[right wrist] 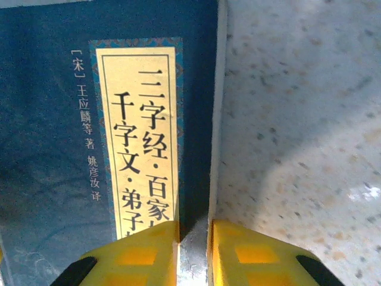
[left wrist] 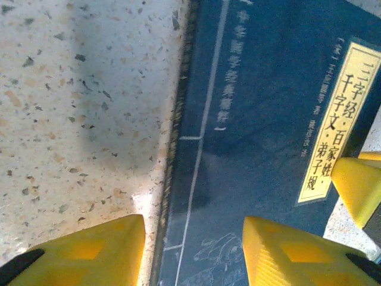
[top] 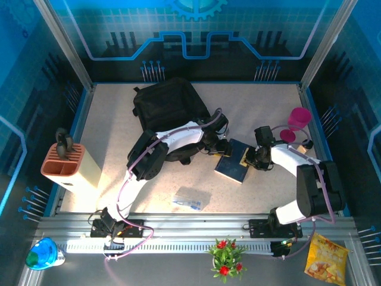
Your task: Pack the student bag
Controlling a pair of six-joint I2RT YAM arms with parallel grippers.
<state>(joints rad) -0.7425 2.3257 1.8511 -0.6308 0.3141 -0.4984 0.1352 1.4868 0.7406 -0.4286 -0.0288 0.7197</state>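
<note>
The right claw (right wrist: 193, 253) pinches an edge of the flat dark-blue paperback book (top: 233, 168), while the left claw (left wrist: 193, 253) gapes astride its spine, seemingly to lift it together toward the soft black fabric student bag (top: 169, 106) lying near it, farther back on the desk (top: 268, 110).

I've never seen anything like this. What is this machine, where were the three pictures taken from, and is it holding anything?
These are two robot arms bolted at the near edge of a table. Each arm ends in a gripper with two yellow fingers. One picture looks down from a fixed camera above. The other two come from small cameras on the wrists, so each arm's own fingers show at the bottom. On the table lie a black backpack, a dark-blue book, a clear packet, a pink cup and an orange-topped holder. The left gripper is open, with its fingers straddling one edge of the book. The right gripper seems to be pinching the other edge. Nothing holds the backpack.
</note>
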